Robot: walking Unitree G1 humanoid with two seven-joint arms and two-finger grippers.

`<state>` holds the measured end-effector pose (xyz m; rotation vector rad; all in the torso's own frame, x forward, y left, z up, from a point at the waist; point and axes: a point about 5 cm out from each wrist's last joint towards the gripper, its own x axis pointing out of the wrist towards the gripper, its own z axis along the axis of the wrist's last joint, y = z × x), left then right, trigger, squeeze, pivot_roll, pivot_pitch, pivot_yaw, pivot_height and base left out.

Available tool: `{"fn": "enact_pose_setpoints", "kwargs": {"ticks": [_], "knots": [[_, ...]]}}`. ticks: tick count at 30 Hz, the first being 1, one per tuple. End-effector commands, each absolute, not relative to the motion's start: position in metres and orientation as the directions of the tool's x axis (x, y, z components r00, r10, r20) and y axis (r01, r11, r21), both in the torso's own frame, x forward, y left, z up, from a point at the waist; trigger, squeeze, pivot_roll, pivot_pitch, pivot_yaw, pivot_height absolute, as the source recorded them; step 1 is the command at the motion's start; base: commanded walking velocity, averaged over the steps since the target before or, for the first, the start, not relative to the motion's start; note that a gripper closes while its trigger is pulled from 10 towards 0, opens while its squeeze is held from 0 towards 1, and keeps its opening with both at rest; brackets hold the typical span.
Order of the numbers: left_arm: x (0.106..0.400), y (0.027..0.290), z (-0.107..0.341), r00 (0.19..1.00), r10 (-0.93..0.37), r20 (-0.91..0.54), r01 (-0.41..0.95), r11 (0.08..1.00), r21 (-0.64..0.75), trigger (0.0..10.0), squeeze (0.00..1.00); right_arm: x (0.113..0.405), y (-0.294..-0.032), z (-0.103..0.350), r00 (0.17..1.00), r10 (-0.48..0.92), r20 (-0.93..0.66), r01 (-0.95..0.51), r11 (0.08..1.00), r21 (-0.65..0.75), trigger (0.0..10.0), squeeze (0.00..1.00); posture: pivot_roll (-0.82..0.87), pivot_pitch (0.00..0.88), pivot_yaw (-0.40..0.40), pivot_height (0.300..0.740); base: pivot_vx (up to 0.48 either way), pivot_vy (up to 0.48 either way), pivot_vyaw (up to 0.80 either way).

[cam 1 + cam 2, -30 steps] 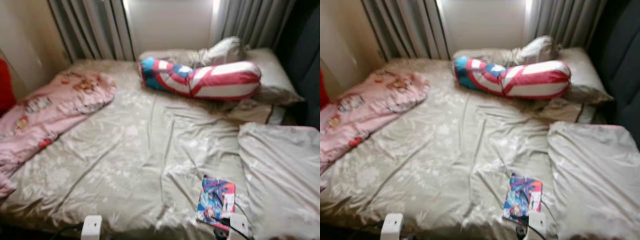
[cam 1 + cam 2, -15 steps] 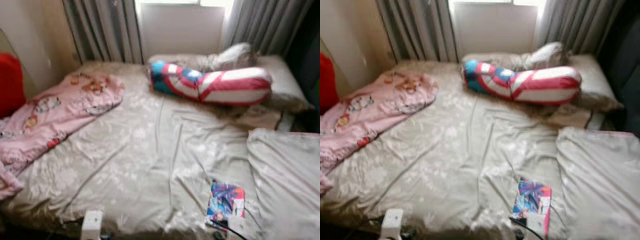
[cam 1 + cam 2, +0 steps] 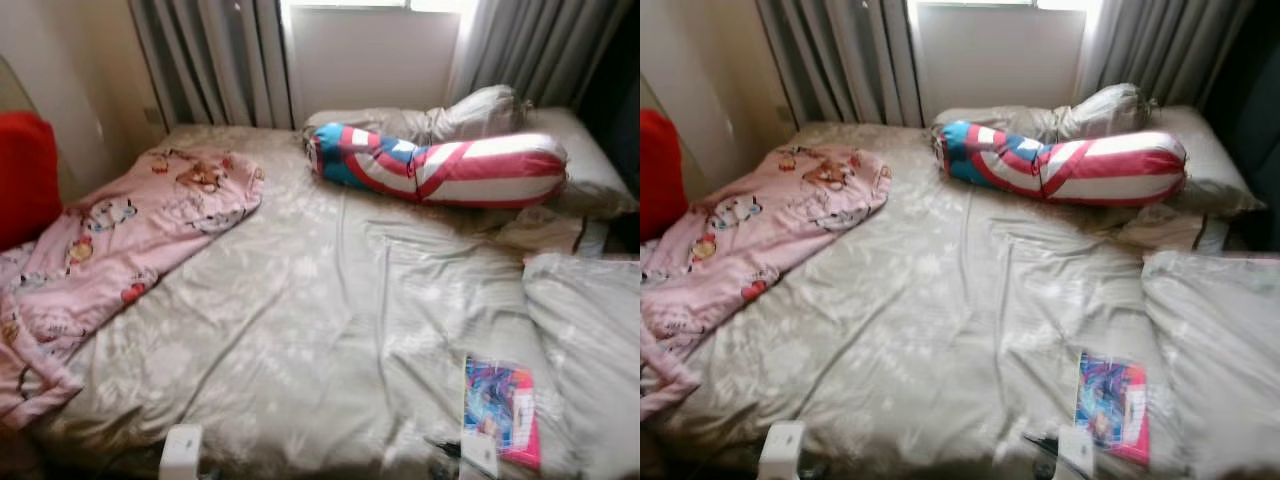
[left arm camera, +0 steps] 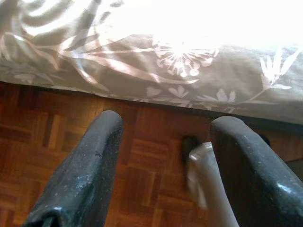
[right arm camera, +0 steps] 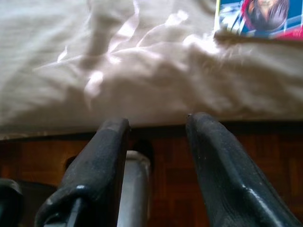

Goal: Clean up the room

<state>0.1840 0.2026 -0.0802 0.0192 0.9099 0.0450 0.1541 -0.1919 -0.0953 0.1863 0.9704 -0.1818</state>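
Bed, beige sheet: we list 1 pink blanket on its left side, 1 striped bolster by the pillows, 1 comic book near the foot edge. Left gripper and right gripper: fingers apart, empty, over wood floor.

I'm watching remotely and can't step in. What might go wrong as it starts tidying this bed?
The colourful book lies near the bed's edge, so a clumsy reach by the right gripper might knock it off. The pink blanket droops over the side and could slide further. Both open grippers hang above bed height by the bed's edge, so lowering them might snag the sheet.
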Motion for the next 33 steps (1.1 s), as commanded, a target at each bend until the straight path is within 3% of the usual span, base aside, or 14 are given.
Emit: {"fn": "enact_pose_setpoints", "kwargs": {"ticks": [1,33], "knots": [[0.1848,0.2111,-0.0786,0.609,0.074,-0.79,-0.035,0.997,0.067,10.0,0.0,0.161,-0.1837,-0.0936,0.565,-0.046,-0.823,0.218,0.971,0.096,10.0,0.0,-0.05,0.018,-0.002,0.74,0.0,0.48,0.0],[0.1851,0.21,-0.0787,0.609,0.075,-0.789,-0.04,0.997,0.065,10.0,0.0,0.1603,-0.1833,-0.0938,0.565,-0.042,-0.824,0.215,0.972,0.098,10.0,0.0,-0.05,0.022,-0.008,0.74,0.0,0.48,0.0]]}}
